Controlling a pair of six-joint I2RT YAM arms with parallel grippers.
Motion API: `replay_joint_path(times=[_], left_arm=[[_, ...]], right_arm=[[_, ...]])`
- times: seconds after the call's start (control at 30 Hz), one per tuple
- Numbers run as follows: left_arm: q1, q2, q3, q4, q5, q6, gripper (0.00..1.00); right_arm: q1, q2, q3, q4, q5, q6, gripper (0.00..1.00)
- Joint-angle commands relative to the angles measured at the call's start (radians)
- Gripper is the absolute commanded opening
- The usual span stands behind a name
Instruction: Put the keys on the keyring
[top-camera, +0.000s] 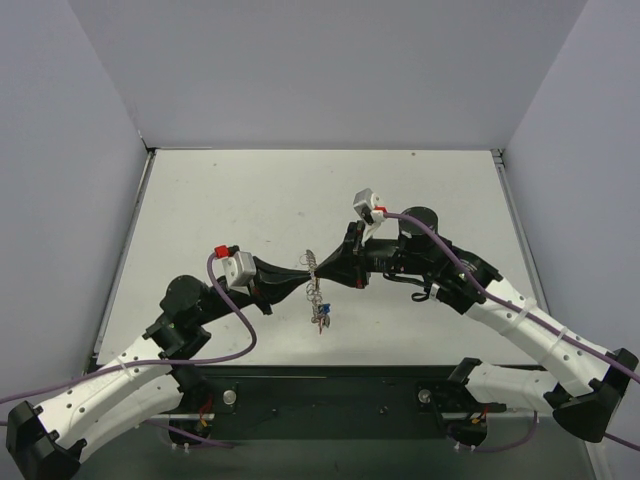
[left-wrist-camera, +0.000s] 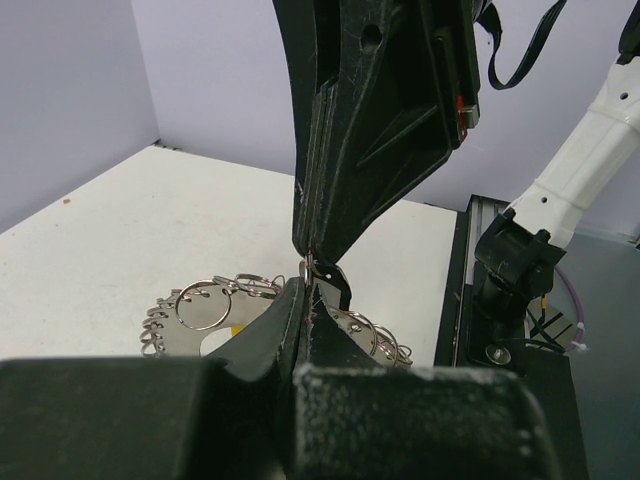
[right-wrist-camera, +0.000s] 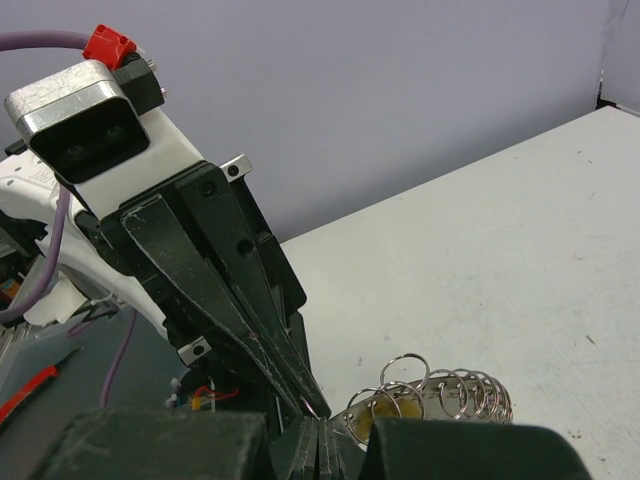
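Left pincer (top-camera: 301, 270), right pincer (top-camera: 327, 266) clamp keyring (left-wrist-camera: 153, 325) (keys (top-camera: 321, 319) dangling).

Illumination was bright, even and diffuse, arriving from overhead. The white table (top-camera: 250, 200) rendered light without clipping, and the shadows beneath the arms were soft and faint. The walls carried a cool lavender cast. In both wrist views the nearest black housing along the bottom edge was dark, grainy and out of focus. The keyring (right-wrist-camera: 487, 395) showed small specular glints on its coils.
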Motion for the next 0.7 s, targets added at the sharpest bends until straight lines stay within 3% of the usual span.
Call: replay_joint_path(times=[0.0,0.67], left_arm=[[-0.004,-0.024,0.062,0.088,0.017,-0.015,0.00],[-0.004,-0.076,0.060,0.111,0.087,-0.044,0.00]], right_arm=[[0.000,-0.018,-0.013,0.050,0.012,-0.005,0.00],[-0.006,-0.021,-0.031,0.048,0.024,-0.005,0.00]])
